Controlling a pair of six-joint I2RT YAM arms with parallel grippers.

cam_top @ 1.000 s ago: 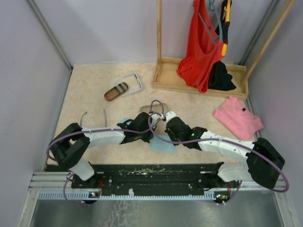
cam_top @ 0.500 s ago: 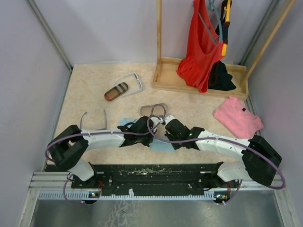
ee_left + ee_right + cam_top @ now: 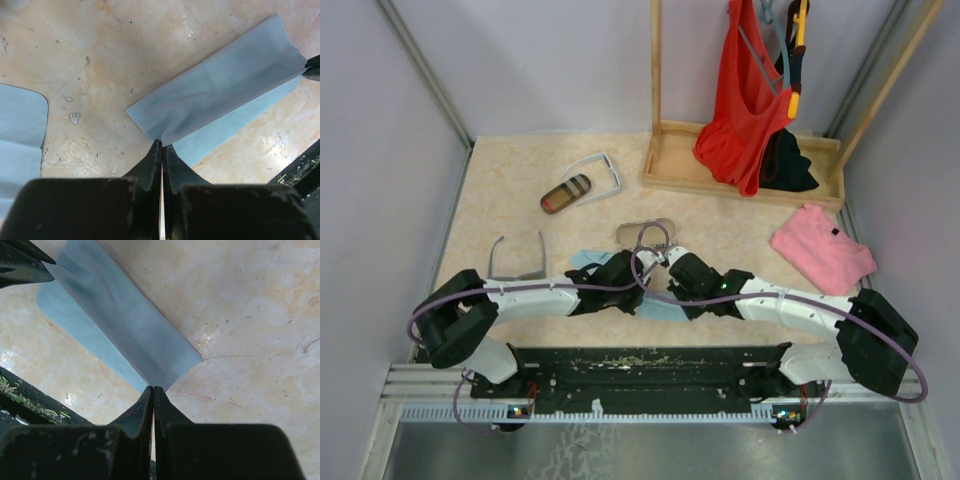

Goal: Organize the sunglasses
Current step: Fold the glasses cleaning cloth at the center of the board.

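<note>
The left gripper (image 3: 161,146) is clenched, its jaws pressed together on one corner of a light blue cloth (image 3: 225,85). From that pinch the cloth runs toward 2 o'clock in the left wrist view, where it is met by the tip of the right gripper (image 3: 153,389). That gripper is likewise clamped tight on the opposite end of the same cloth, so the fabric is held between the two, folded over on itself above the table (image 3: 500,200).

A second cloth (image 3: 17,130) is seen lying flat at 9 o'clock of the left pinch. In the top view a grey case (image 3: 645,232) is found just beyond the two wrists at 12 o'clock.

Neither pair of sunglasses is held. The wire-framed sunglasses (image 3: 515,258) are placed at 9 o'clock of the grippers, near the left arm. The white-framed sunglasses (image 3: 598,172) lie farther off at 11 o'clock, touching or just beside a brown-striped case (image 3: 566,193).

A pink garment (image 3: 822,248) is spread at 3 o'clock, and a wooden rack (image 3: 740,185) with a red garment (image 3: 745,100) stands at 1 o'clock.
</note>
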